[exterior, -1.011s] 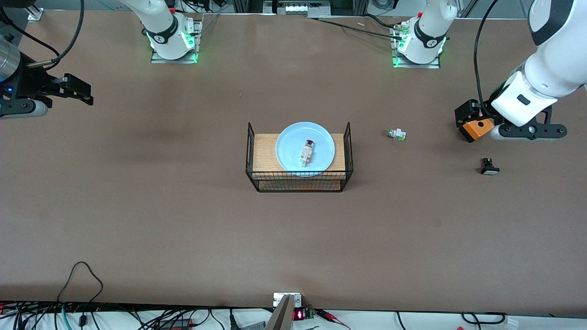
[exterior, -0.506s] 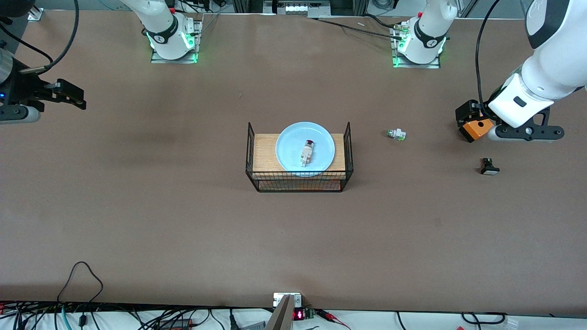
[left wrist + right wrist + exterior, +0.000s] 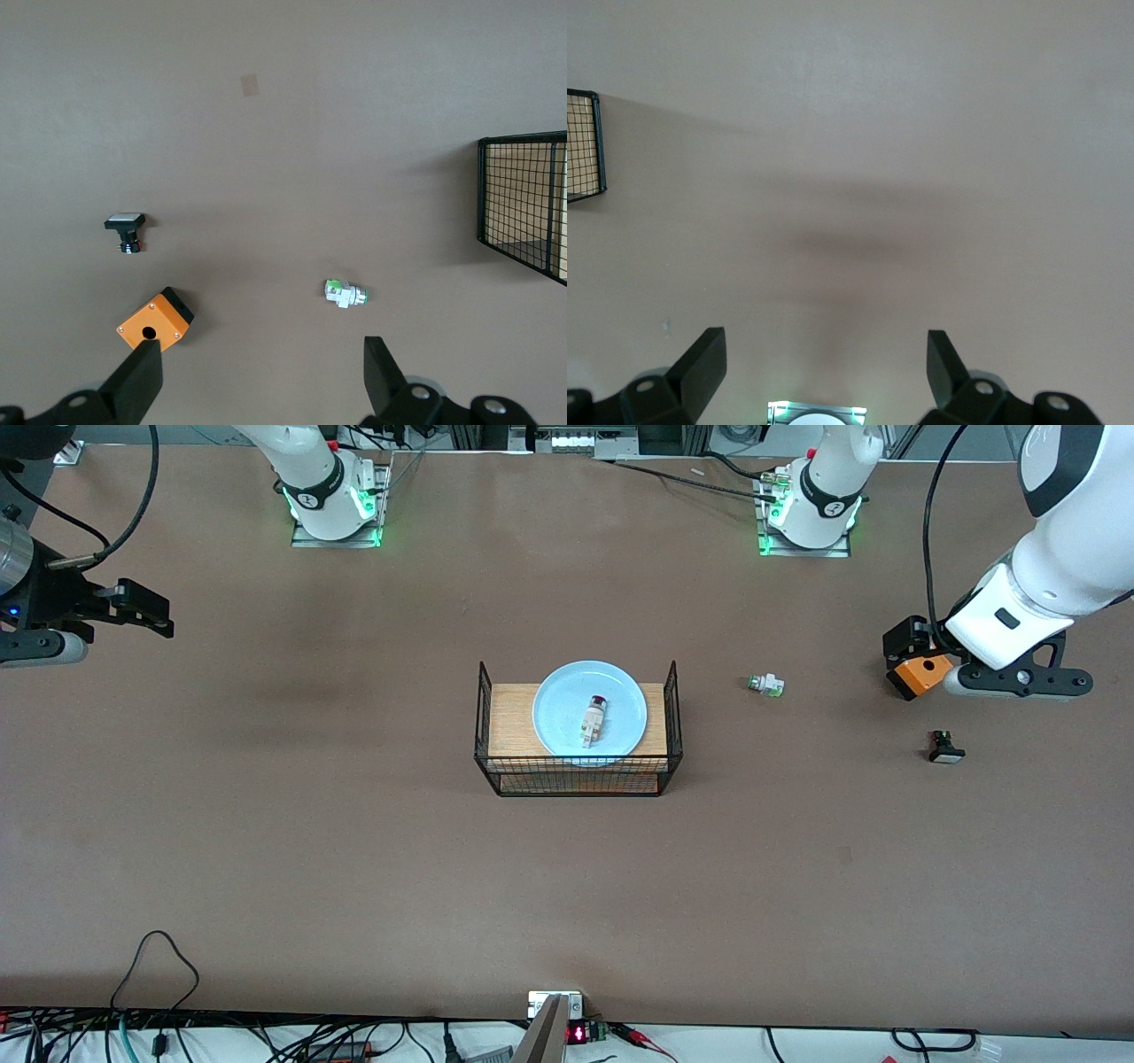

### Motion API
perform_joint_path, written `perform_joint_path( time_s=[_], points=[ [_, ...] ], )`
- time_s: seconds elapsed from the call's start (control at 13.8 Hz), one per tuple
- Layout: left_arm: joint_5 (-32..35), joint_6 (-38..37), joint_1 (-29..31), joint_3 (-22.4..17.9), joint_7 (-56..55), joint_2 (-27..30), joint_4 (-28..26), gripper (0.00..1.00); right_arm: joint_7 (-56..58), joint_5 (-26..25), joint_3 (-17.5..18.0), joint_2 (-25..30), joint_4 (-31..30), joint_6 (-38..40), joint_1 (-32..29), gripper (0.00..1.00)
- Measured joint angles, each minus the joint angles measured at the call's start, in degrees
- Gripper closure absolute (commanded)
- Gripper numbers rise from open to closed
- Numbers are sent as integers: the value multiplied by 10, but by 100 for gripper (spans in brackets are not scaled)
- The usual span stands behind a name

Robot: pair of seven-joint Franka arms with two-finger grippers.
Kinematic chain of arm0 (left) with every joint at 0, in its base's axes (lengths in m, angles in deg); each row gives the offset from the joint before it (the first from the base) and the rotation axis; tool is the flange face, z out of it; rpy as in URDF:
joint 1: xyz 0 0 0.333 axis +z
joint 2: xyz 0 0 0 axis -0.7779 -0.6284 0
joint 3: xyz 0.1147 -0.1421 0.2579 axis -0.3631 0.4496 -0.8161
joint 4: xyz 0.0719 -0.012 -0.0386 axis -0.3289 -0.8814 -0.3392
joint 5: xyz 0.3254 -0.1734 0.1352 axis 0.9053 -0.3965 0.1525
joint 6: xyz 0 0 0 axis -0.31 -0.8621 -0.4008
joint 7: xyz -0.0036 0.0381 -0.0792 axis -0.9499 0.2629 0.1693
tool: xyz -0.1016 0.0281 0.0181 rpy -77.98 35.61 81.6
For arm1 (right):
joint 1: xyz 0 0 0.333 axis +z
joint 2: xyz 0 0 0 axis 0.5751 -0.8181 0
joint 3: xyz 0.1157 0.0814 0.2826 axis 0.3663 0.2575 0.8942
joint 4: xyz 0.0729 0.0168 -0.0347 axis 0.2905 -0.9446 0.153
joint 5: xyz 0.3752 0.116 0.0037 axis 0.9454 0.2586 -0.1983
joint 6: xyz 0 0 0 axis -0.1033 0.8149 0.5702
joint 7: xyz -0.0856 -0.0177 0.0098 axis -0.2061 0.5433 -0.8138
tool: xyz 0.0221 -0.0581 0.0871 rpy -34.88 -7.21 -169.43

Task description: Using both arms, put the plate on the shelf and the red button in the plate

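Note:
The pale blue plate (image 3: pixel 563 700) rests on a wooden board (image 3: pixel 509 717) inside a black wire basket (image 3: pixel 576 777) at the table's middle. On the plate lies the red button (image 3: pixel 594 720), white-bodied with its dark red cap pointing toward the robots' bases. My left gripper (image 3: pixel 905 645) (image 3: pixel 261 345) hangs open and empty over the left arm's end of the table, beside an orange box (image 3: pixel 921 674). My right gripper (image 3: pixel 151 609) (image 3: pixel 824 335) hangs open and empty over bare table at the right arm's end. Both are well apart from the basket.
A white-and-green button (image 3: pixel 765 685) (image 3: pixel 346 293) lies between the basket and the orange box (image 3: pixel 155 320). A black square-faced button (image 3: pixel 945 747) (image 3: pixel 125 230) sits nearer the front camera than the box. The basket's mesh wall (image 3: pixel 523 204) (image 3: pixel 583 146) shows at each wrist view's edge.
Both arms have drifted only slightly, still out at the table's ends. The plate, the red button and the other parts have stayed put.

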Motion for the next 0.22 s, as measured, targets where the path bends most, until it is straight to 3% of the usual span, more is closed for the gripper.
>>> perform_joint_path(
  time_s=[0.22],
  points=[
    [0, 0, 0, 0, 0, 0, 0, 0, 0, 0, 0, -2, 0, 0, -2, 0]
  ],
)
